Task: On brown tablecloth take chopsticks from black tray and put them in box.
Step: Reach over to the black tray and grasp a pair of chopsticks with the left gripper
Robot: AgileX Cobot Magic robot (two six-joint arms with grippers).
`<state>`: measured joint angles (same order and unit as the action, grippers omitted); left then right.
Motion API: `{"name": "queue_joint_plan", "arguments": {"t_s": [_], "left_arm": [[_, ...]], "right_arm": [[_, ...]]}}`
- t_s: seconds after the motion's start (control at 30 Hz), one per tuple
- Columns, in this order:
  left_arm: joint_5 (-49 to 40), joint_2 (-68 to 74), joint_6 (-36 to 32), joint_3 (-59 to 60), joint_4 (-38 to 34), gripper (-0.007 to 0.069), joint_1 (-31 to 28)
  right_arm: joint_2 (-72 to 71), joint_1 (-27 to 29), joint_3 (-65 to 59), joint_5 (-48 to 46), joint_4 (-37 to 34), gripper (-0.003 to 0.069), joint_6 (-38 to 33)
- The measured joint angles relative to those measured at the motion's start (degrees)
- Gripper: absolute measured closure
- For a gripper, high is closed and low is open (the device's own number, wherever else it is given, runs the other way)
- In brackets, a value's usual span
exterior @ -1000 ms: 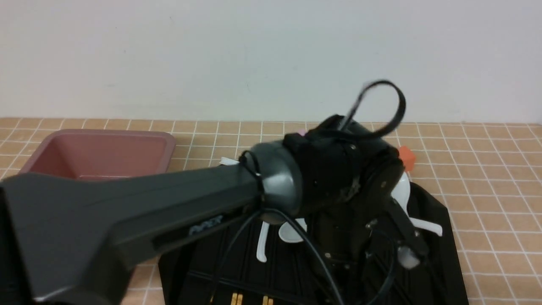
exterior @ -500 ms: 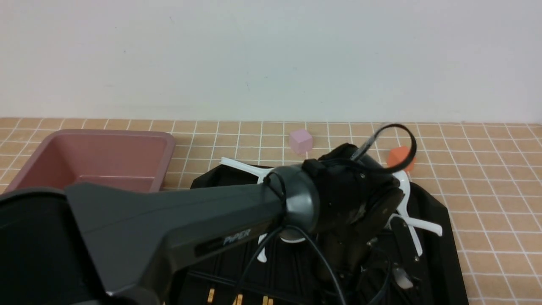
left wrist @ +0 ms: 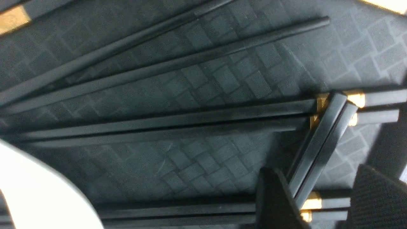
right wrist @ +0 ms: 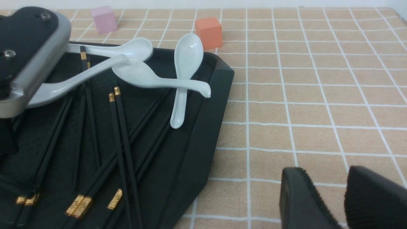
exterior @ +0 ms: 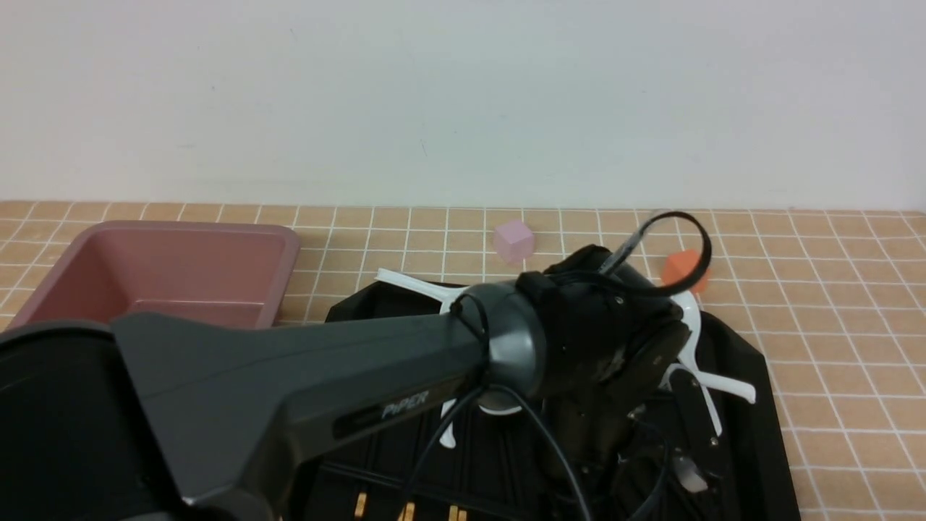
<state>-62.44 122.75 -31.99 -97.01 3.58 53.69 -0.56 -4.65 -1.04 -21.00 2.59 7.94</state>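
In the front view, the left arm point(exterior: 405, 369) reaches across the black tray point(exterior: 756, 427), which lies on the brown tablecloth point(exterior: 832, 325). Its fingertips are hidden here, so this view alone cannot tell their spread. The mauve tub point(exterior: 286, 278) stands on the robot's left, and the part of its inside that shows holds no chopsticks. A good carry would lift straight up first, then swing over the thick rim with the sticks' long ends well above it.

In the left wrist view, the left gripper point(left wrist: 318, 173) stands wide, with a crossing pair of black chopsticks point(left wrist: 321, 143) running into the space between its fingers, not gripped. This pair lies across other gold-banded chopsticks point(left wrist: 203, 117). The step seems to be lining up a grasp. The jaws should straddle the upper pair squarely, go down only until the pads reach both sticks, and close slowly; too deep or skewed a pinch could catch the sticks beneath or roll one free.

In the right wrist view, more chopsticks point(right wrist: 119, 140) lie crossed in the tray, near white ceramic soup spoons point(right wrist: 187, 57). The lift should avoid dragging those spoons. The right gripper point(right wrist: 326, 171) shows a narrow gap with only tablecloth behind it, holding nothing, and is best kept aside.
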Motion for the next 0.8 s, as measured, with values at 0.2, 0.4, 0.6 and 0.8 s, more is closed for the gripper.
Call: {"name": "queue_joint_plan", "arguments": {"t_s": [0.2,0.4,0.6,0.8], "left_arm": [[0.2,1.4,1.2,0.0,-0.5,0.0264,0.0],[0.9,1.7,1.5,0.0,-0.6,0.022,0.0],[1.3,1.8,1.5,0.0,-0.6,0.0211,0.0],[1.2,3.4,1.5,0.0,-0.6,0.027,0.0]], "right_arm": [[0.0,0.0,0.0,0.0,0.0,0.0419,0.0],[0.0,0.0,0.0,0.0,0.0,0.0419,0.0],[0.0,0.0,0.0,0.0,0.0,0.0419,0.0],[0.0,0.0,0.0,0.0,0.0,0.0419,0.0]]}}
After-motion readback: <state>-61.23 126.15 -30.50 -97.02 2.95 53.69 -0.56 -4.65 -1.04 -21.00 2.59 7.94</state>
